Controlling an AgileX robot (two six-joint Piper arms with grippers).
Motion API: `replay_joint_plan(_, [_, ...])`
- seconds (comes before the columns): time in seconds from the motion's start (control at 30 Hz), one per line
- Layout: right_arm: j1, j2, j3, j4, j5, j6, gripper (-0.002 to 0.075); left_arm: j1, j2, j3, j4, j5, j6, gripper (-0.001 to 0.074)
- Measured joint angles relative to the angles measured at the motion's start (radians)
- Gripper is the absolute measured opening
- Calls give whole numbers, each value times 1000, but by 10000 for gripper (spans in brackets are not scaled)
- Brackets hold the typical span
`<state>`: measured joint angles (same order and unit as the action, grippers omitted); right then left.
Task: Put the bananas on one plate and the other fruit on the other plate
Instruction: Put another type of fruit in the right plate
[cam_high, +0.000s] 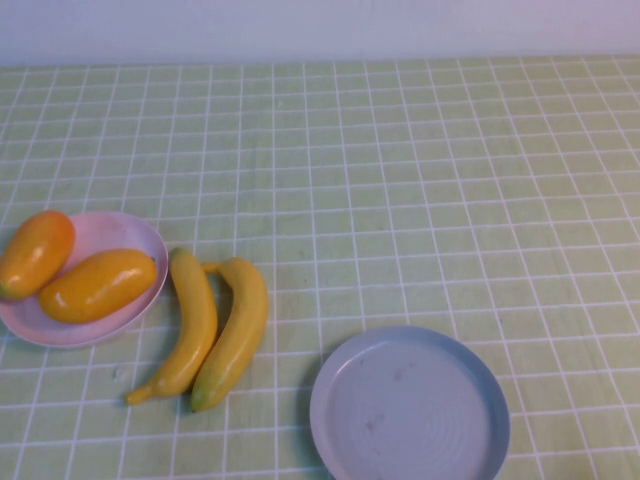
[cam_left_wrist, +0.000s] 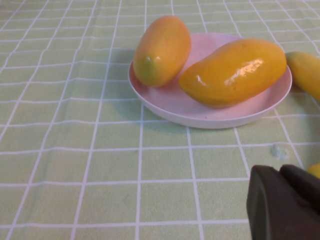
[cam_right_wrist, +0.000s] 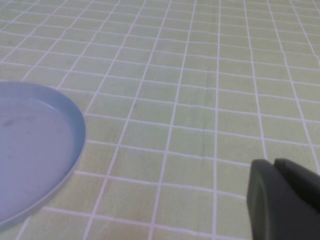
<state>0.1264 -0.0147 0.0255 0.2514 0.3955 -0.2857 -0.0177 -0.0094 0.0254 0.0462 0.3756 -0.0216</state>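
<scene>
Two bananas (cam_high: 193, 324) (cam_high: 235, 333) lie side by side on the cloth, between the plates. The pale pink plate (cam_high: 110, 231) at the left holds two mango-like fruits: a yellow-orange one (cam_high: 98, 285) and an orange one (cam_high: 36, 252) leaning on the rim. The grey-blue plate (cam_high: 408, 405) near the front edge is empty. Neither arm shows in the high view. My left gripper (cam_left_wrist: 280, 172) is shut and empty, short of the pink plate (cam_left_wrist: 180, 112) and fruits (cam_left_wrist: 232, 71) (cam_left_wrist: 161, 49). My right gripper (cam_right_wrist: 274, 165) is shut and empty, beside the grey-blue plate (cam_right_wrist: 75, 150).
A green checked cloth (cam_high: 420, 180) covers the whole table. A pale wall (cam_high: 320, 25) runs along the far edge. A banana end (cam_left_wrist: 305, 72) shows past the pink plate in the left wrist view.
</scene>
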Motion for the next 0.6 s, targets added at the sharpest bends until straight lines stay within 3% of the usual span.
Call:
replay_joint_plan(0.37, [0,0,0,13,-22,0,-17,0,-2,0,0,0,-1,2])
replay_joint_plan(0.6, [0,0,0,368,-197,-2,-17,0,-2,0,0,0,-1,2])
